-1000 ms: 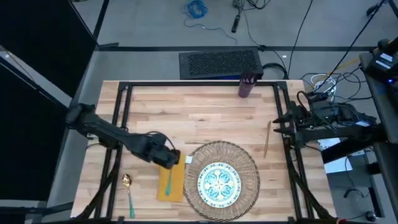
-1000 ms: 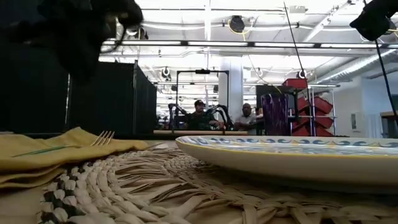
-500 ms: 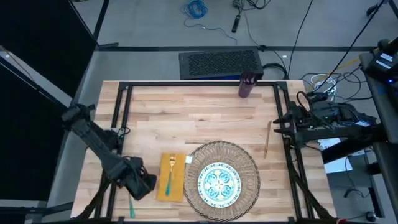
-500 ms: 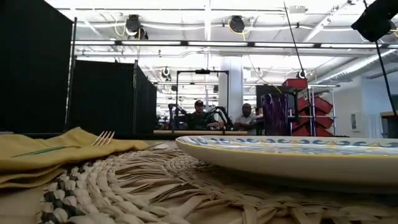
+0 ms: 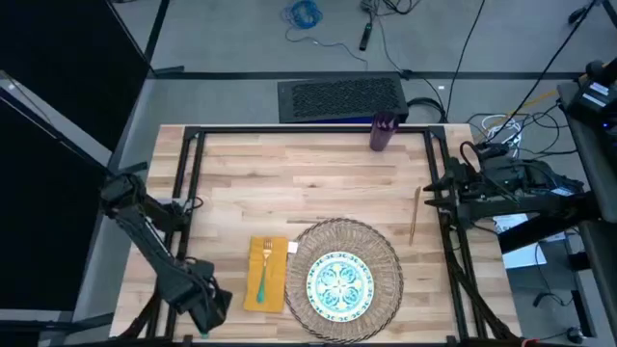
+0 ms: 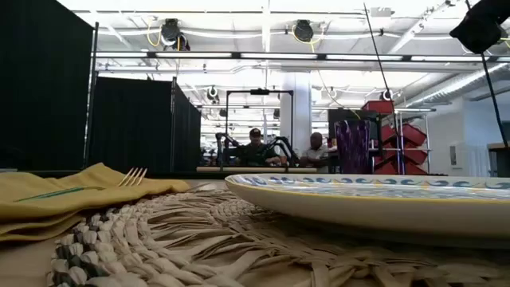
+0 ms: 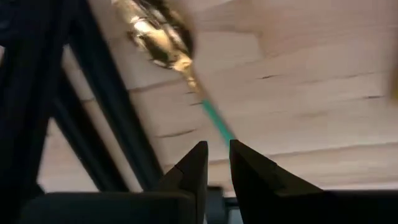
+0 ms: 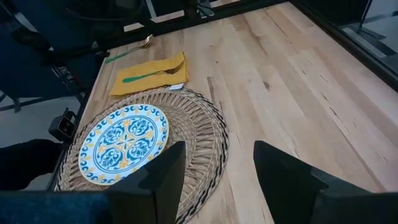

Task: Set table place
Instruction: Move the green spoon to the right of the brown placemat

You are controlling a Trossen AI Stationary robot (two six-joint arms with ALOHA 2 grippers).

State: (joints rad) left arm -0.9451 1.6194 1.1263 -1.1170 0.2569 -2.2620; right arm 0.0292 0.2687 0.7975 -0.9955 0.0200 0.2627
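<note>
While the left tool (image 5: 205, 310) covers most of the spoon (image 7: 163, 43) from above at the tabletop's (image 5: 308, 183) near-left corner, its wrist camera shows the fingers narrowly parted around the green handle. Fork (image 5: 262, 272) lies on napkin (image 5: 274, 285) beside the placemat (image 5: 386, 258). Right tool (image 5: 436, 190) waits spread by the knife (image 5: 414, 216).

My arms are dark, nearly black, built of slim tube links joined by chunkier rounded joints. My left pincer (image 7: 216, 169) ends in two matte black fingers tapering to blunt wedge tips. My right pincer (image 8: 214, 177) has similar black fingers. Black cables trail from my right arm's base.
</note>
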